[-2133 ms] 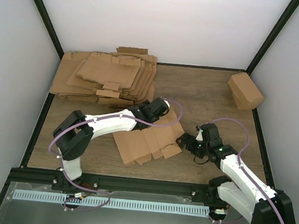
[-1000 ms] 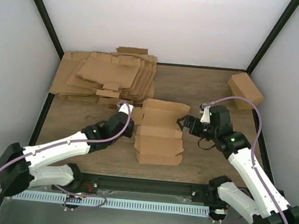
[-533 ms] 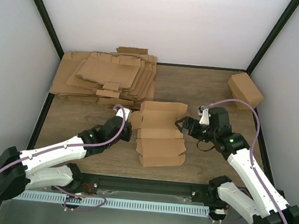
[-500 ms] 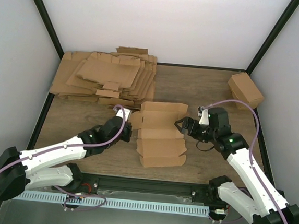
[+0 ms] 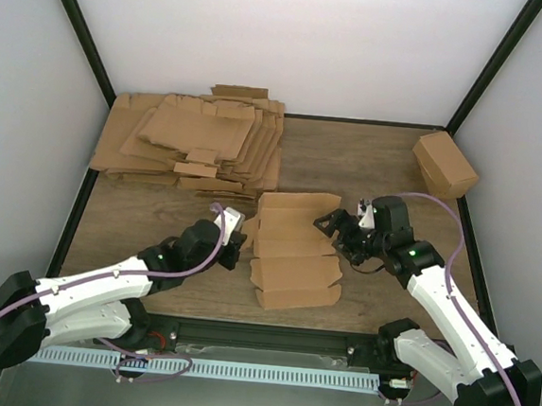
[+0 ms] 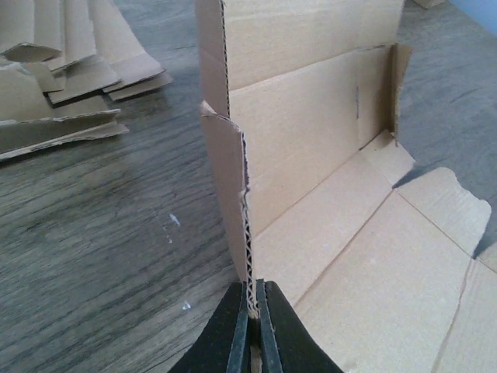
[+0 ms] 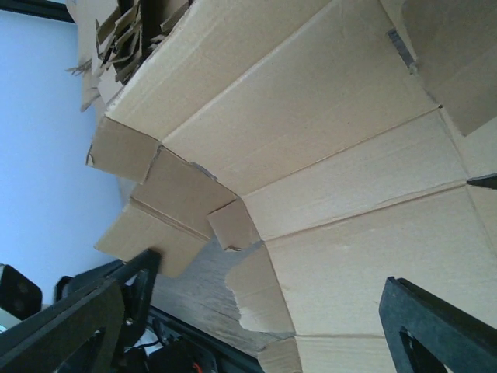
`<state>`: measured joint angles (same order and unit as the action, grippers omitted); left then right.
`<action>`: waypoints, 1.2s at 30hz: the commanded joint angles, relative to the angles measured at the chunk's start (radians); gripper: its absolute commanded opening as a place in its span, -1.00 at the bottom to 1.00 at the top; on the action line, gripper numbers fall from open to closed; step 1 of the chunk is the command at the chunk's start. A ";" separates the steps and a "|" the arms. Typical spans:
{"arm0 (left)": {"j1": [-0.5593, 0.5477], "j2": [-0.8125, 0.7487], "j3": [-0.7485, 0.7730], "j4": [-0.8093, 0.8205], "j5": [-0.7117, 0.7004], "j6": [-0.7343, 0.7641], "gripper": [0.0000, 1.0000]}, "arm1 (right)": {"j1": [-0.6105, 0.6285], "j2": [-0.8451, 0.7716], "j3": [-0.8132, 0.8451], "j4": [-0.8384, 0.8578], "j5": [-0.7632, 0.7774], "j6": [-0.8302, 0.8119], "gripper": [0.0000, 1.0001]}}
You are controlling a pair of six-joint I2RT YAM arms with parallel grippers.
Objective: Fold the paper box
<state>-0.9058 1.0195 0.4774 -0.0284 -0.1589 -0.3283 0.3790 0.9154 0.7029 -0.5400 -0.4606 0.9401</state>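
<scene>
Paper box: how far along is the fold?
Done: the paper box lies apart from the pile, its rear panel standing up. In hand: the left end effector is shut on a left flap edge; the right end effector is open at the right side. Left: front panels lie flat, nothing closed.

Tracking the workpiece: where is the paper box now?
Top view: the paper box lies mid-table between the left gripper, shut on its left flap, and the open right gripper.

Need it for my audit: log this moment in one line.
left end effector: shut on paper box | right end effector: open
</scene>
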 commanded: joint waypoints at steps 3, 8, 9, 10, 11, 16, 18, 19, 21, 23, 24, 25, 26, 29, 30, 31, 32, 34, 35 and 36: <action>-0.003 -0.023 -0.047 0.125 0.118 0.084 -0.93 | -0.007 -0.016 -0.021 0.063 -0.075 0.142 0.85; -0.003 -0.035 -0.051 0.119 0.138 0.149 -0.93 | -0.007 -0.011 -0.016 0.089 -0.115 0.225 0.84; -0.003 -0.041 -0.054 0.122 0.142 0.159 -0.93 | -0.007 -0.009 -0.004 0.078 -0.100 0.230 0.84; -0.004 -0.048 -0.058 0.125 0.146 0.168 -0.93 | -0.007 -0.009 0.008 0.062 -0.081 0.236 0.84; -0.004 -0.054 -0.061 0.129 0.152 0.176 -0.93 | -0.007 -0.007 0.021 0.045 -0.061 0.242 0.84; -0.005 -0.072 -0.064 0.128 0.162 0.210 -0.93 | -0.008 -0.003 0.054 0.009 -0.019 0.307 0.83; -0.005 -0.077 -0.063 0.131 0.171 0.220 -0.93 | -0.007 -0.001 0.058 0.012 -0.023 0.331 0.83; -0.005 -0.080 -0.065 0.134 0.174 0.222 -0.93 | -0.007 -0.001 0.061 0.016 -0.023 0.343 0.83; -0.006 -0.082 -0.066 0.140 0.177 0.224 -0.93 | -0.007 -0.002 0.067 0.021 -0.021 0.361 0.83; -0.006 -0.079 -0.065 0.146 0.179 0.224 -0.93 | -0.007 -0.005 0.075 0.028 -0.015 0.373 0.83; -0.008 -0.077 -0.065 0.146 0.179 0.224 -0.93 | -0.007 -0.007 0.082 0.030 -0.010 0.375 0.83; -0.008 -0.074 -0.065 0.145 0.180 0.224 -0.93 | -0.007 -0.008 0.087 0.028 -0.004 0.376 0.83; -0.008 -0.070 -0.064 0.146 0.179 0.224 -0.93 | -0.008 -0.008 0.092 0.023 0.002 0.376 0.83; -0.009 -0.065 -0.064 0.146 0.180 0.220 -0.93 | -0.008 -0.009 0.102 0.005 0.023 0.376 0.83; -0.010 -0.065 -0.065 0.149 0.178 0.219 -0.93 | -0.007 -0.010 0.101 -0.002 0.030 0.378 0.83; -0.011 -0.065 -0.068 0.152 0.177 0.219 -0.93 | -0.007 -0.012 0.099 -0.005 0.034 0.382 0.83; -0.012 -0.065 -0.071 0.156 0.177 0.220 -0.93 | -0.007 -0.011 0.098 -0.012 0.041 0.396 0.83; -0.014 -0.065 -0.075 0.161 0.176 0.221 -0.93 | -0.008 -0.013 0.098 -0.018 0.047 0.430 0.83; -0.015 -0.065 -0.075 0.163 0.176 0.223 -0.93 | -0.007 -0.013 0.098 -0.014 0.046 0.445 0.83; -0.016 -0.065 -0.075 0.163 0.176 0.224 -0.93 | -0.008 -0.013 0.101 -0.007 0.046 0.464 0.83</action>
<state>-0.9127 0.9524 0.4164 0.0895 0.0048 -0.1219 0.3786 0.9123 0.7601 -0.5304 -0.4435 1.3293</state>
